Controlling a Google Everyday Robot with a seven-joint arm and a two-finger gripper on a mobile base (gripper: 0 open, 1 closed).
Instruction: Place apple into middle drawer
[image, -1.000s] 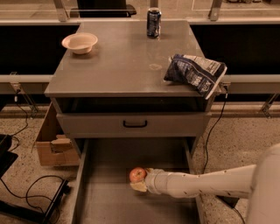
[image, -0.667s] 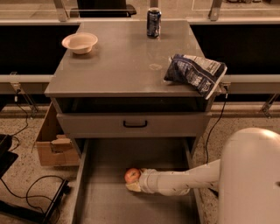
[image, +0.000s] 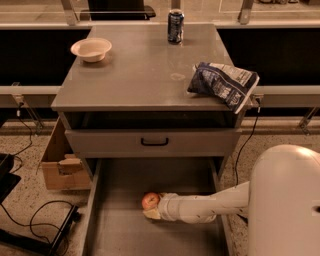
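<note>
Drawer open, contains gripper and apple. Gripper opening around apple at its tip. Apple round, red, yellowish blush.

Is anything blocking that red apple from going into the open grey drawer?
Nothing visible does. The small round red apple, at the tip of the robot's gripper, is already inside the long grey metal drawer tray, over its bare floor.
</note>
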